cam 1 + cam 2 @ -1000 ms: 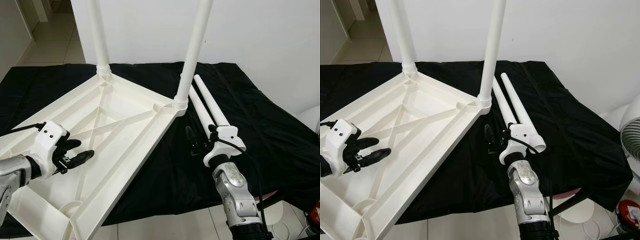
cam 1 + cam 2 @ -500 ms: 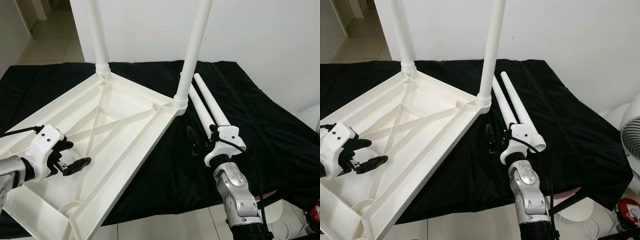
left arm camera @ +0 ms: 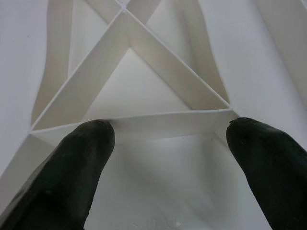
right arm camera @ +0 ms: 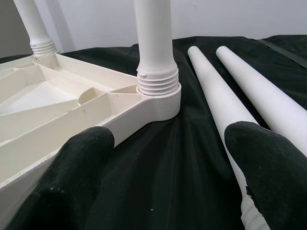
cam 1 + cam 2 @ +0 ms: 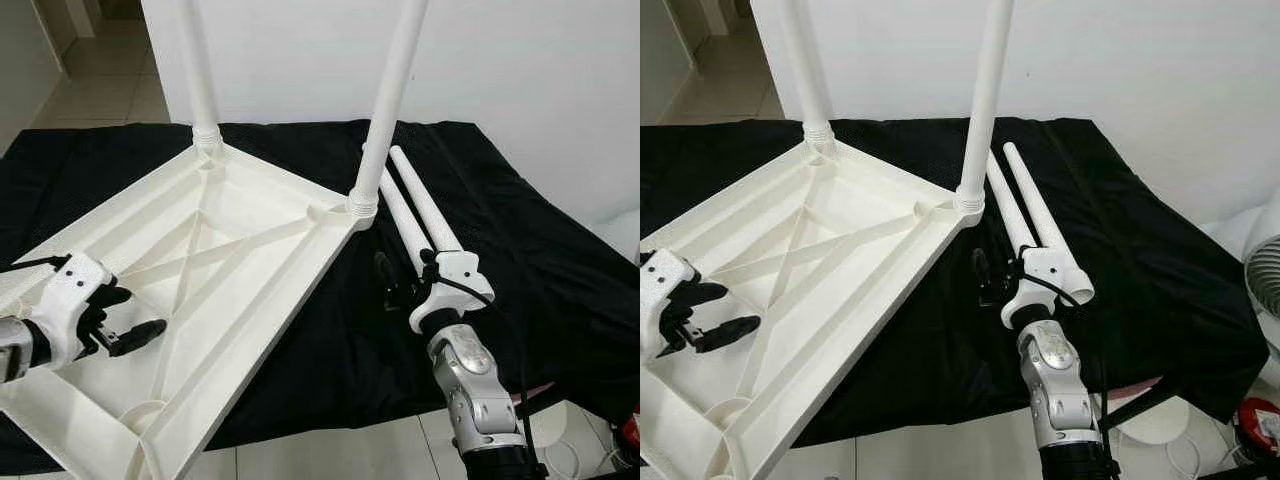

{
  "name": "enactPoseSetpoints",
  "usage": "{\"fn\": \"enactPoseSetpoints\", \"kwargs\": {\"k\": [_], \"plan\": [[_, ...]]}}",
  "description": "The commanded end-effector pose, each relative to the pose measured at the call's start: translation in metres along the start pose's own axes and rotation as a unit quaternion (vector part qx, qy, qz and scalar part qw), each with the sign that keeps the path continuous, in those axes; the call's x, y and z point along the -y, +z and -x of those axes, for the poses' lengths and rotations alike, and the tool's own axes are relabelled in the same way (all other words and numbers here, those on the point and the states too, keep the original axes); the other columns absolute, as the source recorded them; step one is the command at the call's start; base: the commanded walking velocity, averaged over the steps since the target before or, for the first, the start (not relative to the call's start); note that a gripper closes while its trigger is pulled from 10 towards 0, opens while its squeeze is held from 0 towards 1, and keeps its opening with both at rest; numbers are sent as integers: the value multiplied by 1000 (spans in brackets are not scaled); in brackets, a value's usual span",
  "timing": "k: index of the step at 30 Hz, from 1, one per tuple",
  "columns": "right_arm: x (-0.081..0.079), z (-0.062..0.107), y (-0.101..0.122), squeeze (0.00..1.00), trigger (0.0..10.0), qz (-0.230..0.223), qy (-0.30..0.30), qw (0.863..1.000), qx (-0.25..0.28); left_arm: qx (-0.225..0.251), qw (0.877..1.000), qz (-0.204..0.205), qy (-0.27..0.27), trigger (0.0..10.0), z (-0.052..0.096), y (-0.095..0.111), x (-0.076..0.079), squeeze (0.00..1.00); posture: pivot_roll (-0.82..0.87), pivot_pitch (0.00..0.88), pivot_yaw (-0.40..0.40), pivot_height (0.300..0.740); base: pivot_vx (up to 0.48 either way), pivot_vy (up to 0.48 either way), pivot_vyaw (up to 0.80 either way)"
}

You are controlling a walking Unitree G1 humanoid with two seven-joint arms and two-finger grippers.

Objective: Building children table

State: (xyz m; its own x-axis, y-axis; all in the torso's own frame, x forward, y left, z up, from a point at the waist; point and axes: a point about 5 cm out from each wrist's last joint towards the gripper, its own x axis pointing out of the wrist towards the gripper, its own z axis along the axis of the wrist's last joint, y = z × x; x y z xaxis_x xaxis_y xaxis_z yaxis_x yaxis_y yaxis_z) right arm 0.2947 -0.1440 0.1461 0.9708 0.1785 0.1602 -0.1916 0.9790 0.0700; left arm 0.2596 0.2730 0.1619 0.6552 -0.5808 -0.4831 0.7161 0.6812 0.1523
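From the left eye view, the white tabletop lay upside down on a black cloth, its ribbed underside facing up. Two legs stood screwed into its far corners: one at the far left corner and one at the far right corner. Two loose legs lay side by side on the cloth, just right of that second corner. The left gripper hovered over the near left part of the underside, fingers apart and holding nothing. The right gripper sat low above the cloth, just near of the loose legs and right of the tabletop's edge.

The right eye view showed the same layout, with a white fan at the right edge.

In the left wrist view, the two black fingertips were spread wide over the crossing ribs of the underside, nothing between them.

In the right wrist view, the right gripper's fingertips were parted and empty, the screwed-in corner leg ahead and the loose legs running beside one finger.
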Motion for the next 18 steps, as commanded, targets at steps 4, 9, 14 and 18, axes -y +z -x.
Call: {"fn": "enactPoseSetpoints", "kwargs": {"k": [4,9,14,18], "plan": [[2,1,1,0,10000,8,-2,1000,2,-29,999,-35,-3,10000,-7,-7,-3,0,56,96,-44,740,0,0,0],[1,0,1,0,10000,7,-2,1000,2,-33,998,-53,7,10000,-11,-5,-7,0,58,95,-42,740,0,0,0],[1,0,1,0,10000,7,-4,1000,2,-23,996,-87,29,10000,-14,7,-14,0,51,95,-36,740,0,0,0],[2,1,1,0,10000,7,-7,1000,2,-18,995,-97,33,10000,-13,10,-15,0,49,95,-32,740,0,0,0]]}}
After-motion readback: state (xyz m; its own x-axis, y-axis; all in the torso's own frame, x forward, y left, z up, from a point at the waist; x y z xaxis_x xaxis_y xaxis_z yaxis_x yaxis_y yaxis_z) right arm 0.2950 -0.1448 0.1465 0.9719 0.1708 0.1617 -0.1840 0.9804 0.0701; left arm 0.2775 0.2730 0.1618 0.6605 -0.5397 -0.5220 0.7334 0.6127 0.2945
